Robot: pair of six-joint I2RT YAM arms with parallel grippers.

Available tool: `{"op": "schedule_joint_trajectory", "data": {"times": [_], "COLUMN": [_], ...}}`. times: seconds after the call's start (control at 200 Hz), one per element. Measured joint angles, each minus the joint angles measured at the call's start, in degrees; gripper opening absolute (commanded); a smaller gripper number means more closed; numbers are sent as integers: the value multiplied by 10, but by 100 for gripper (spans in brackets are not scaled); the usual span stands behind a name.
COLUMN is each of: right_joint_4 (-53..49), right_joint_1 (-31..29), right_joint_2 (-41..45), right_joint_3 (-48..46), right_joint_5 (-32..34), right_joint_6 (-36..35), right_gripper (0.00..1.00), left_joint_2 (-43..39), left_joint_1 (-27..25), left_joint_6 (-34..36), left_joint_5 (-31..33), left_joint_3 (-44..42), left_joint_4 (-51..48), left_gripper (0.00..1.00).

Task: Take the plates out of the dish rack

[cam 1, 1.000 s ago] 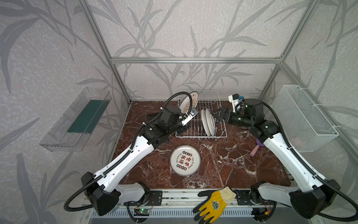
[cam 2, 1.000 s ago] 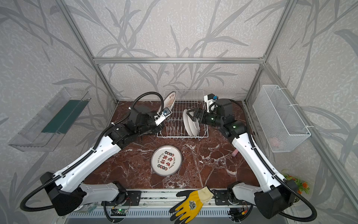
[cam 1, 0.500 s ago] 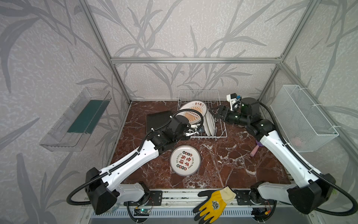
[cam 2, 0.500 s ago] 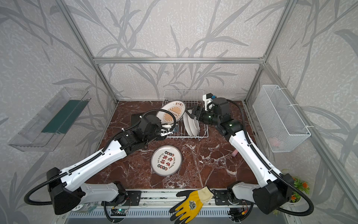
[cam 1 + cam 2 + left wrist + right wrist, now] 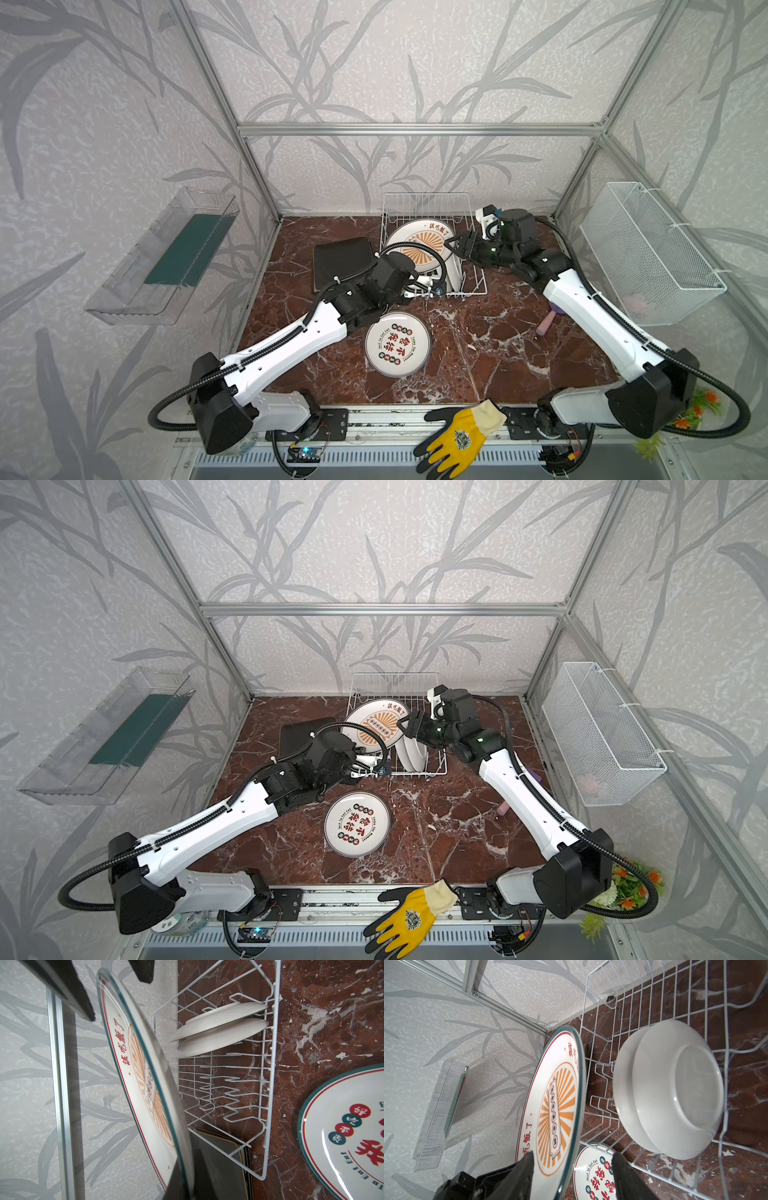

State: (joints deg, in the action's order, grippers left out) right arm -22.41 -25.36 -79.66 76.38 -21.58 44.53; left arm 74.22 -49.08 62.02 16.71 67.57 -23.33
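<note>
While our left pincer (image 5: 105,979) clamps the sunburst plate (image 5: 422,245) by the dish rack (image 5: 424,205), our right pincer (image 5: 573,1155) straddles its rim, unclosed: let's squeeze squarely.

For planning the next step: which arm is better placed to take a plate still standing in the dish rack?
Probably right. The right gripper is open beside the two standing plates in the dish rack, though straddling the rim of the sunburst plate; the left gripper is shut on that plate.
</note>
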Motion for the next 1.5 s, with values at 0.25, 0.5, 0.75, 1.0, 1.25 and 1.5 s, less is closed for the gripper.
{"op": "schedule_joint_trajectory", "data": {"times": [0.25, 0.5, 0.75, 1.0, 1.25, 1.5], "right_joint_4": [-21, -27, -15, -3, 37, 47], "right_joint_1": [-9, -11, -12, -8, 0, 27], "right_joint_2": [-35, -45, -47, -48, -35, 2], "right_joint_3": [16, 16, 16, 12, -32, -56], "right_joint_5": [10, 10, 2, 2, -3, -2], "right_joint_6": [-2, 3, 23, 63, 59, 32], "right_gripper": [42, 30, 10, 0, 0, 0], "left_joint_2": [1, 2, 2, 2, -6, -81], "left_joint_1": [-7, -8, -11, -17, -11, 75], "left_joint_6": [28, 29, 30, 25, -32, -213], "left_joint_5": [17, 28, 31, 43, 37, -92], "left_joint_3": [-50, -55, -56, -68, -70, -57], "left_joint_4": [56, 77, 87, 109, 119, 96], "left_gripper": [0, 0, 0, 30, 69, 99]}}
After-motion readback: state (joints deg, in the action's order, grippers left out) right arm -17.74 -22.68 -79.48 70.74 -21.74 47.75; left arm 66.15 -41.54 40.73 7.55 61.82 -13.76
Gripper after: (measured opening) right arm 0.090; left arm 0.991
